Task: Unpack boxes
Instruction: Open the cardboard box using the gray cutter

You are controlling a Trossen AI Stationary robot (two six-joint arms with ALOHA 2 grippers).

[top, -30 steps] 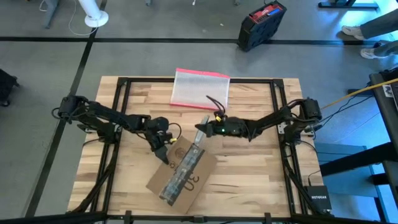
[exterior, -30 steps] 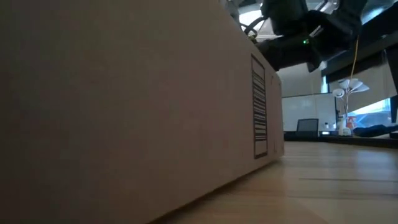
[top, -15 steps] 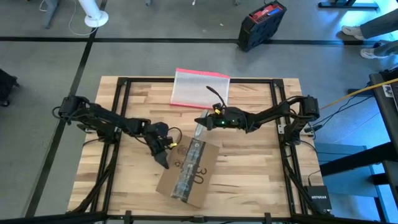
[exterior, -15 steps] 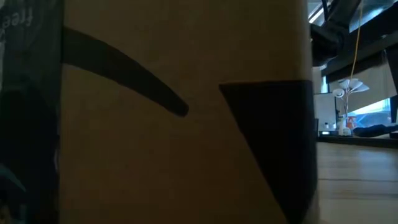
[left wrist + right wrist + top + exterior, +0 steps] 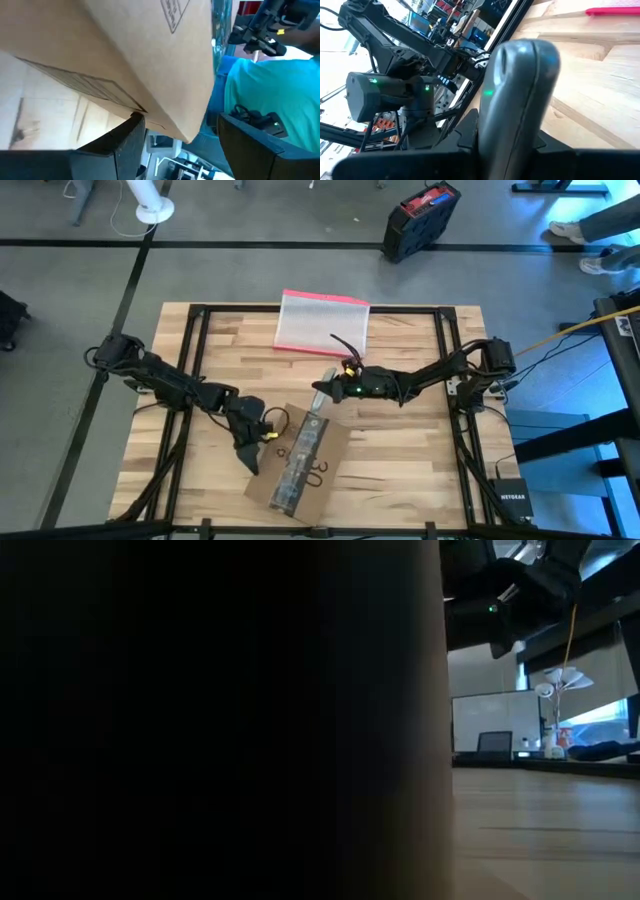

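Note:
The brown cardboard box (image 5: 300, 462), with a black tape strip along its top, lies on the table near the near edge; in the low view the box (image 5: 220, 720) fills most of the picture. My left gripper (image 5: 250, 452) stands open at its left side, and the box's corner (image 5: 185, 135) lies between its fingers. Beyond the box's far end, my right gripper (image 5: 335, 388) is shut on a grey tool (image 5: 520, 95). My left gripper touches the box's side wall near a lower corner (image 5: 142, 111) with one fingertip (image 5: 131, 131); the other finger (image 5: 260, 145) stands apart from it. The fingers come slanting down from the table's left. The box rests flat on the table. My right gripper pinches the grey tool's rounded body (image 5: 505, 125) between its two fingers. The tool's free end (image 5: 322, 394) reaches out toward the box's far end, above the table. Whether it touches the box, I cannot tell.
A clear pouch with a pink-red edge (image 5: 322, 322) lies at the table's far edge. A black and red case (image 5: 420, 218) stands on the floor beyond. Black frame rails (image 5: 195, 370) run along the table's left and right sides.
My left gripper has gone toward the table's near edge along the box's left side. The box has turned about on the table: its near end has swung toward the right while its far end stayed near the grey tool. It now lies closer to near-far.

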